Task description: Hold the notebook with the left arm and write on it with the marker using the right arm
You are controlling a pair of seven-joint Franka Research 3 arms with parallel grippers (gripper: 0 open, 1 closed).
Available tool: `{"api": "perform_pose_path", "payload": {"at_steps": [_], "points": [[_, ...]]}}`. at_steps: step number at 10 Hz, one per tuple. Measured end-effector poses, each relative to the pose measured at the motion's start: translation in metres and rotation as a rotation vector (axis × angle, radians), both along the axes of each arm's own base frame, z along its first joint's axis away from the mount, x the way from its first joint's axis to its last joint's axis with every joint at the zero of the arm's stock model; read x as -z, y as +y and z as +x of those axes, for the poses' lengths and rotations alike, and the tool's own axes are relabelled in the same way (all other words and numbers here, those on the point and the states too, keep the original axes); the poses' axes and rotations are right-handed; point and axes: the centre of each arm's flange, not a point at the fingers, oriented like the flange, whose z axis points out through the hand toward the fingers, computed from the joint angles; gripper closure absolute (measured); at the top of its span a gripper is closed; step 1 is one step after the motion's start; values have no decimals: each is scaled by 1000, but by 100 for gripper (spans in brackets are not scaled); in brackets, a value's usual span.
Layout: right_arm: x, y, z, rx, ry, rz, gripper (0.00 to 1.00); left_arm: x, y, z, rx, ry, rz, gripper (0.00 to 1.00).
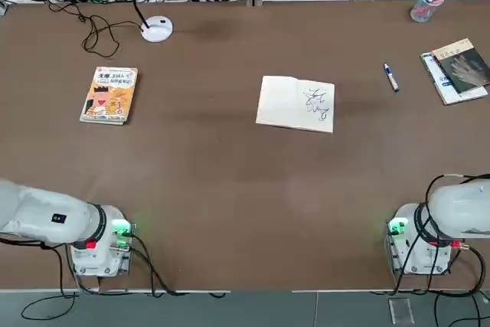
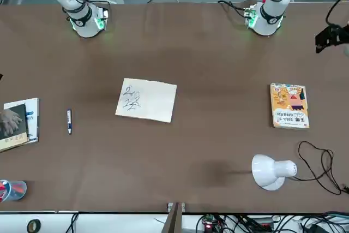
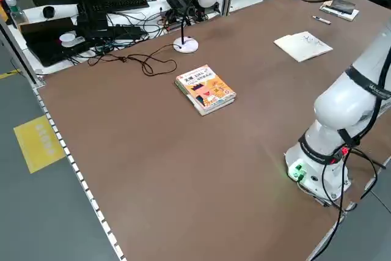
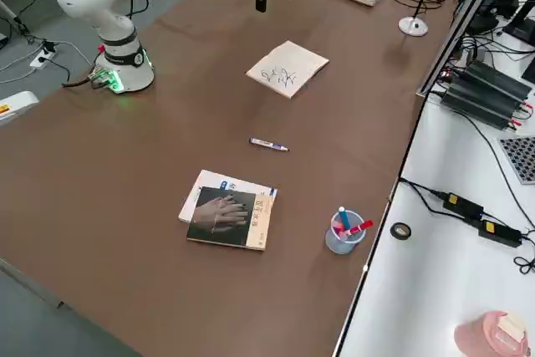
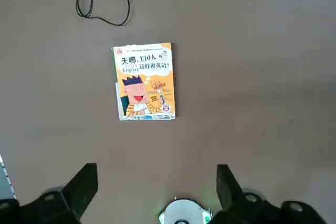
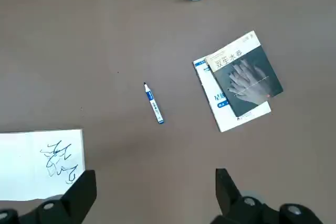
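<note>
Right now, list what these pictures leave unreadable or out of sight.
- notebook: what the scribbles say, too small in every view.
- marker: its label, too small even in the right wrist view.
- Lower book under the grey-covered book: mostly covered.
- Cup of pens: the pen count, too small to tell.

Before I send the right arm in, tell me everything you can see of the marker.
The marker is a slim, pen-like stick with a white body bearing blue print and a dark tip at one end. It lies flat on the bare brown table, slightly askew, with nothing touching it. It sits between the open notebook and the stacked books on the robot's right side, apart from both. No claw is near it, and it looks plastic.
</note>
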Motion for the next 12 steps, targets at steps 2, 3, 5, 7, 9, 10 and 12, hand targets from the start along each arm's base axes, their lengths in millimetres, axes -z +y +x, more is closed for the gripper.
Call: {"api": "perform_pose_path", "payload": {"at_steps": [2, 3, 5, 7, 9, 10, 12], "points": [[0, 0, 0, 0, -3, 0, 0, -8, 0, -8, 3, -14, -3, 0], [0, 0, 0, 0, -5, 0, 0, -9, 0, -9, 3, -17, -4, 0], [-1, 0, 1, 0, -8, 0, 0, -10, 4, -11, -4, -7, -3, 0], [-1, 0, 1, 0, -9, 0, 0, -10, 11, -13, -20, 15, -1, 0], [-1, 0, 1, -1, -9, 0, 0, -9, 22, -14, -41, 36, 0, 0], [-1, 0, 1, -1, -9, 0, 0, -9, 25, -15, -47, 43, 0, 0], [-1, 1, 1, -2, -9, 0, 0, -8, 26, -16, -49, 53, 1, 0]]}}
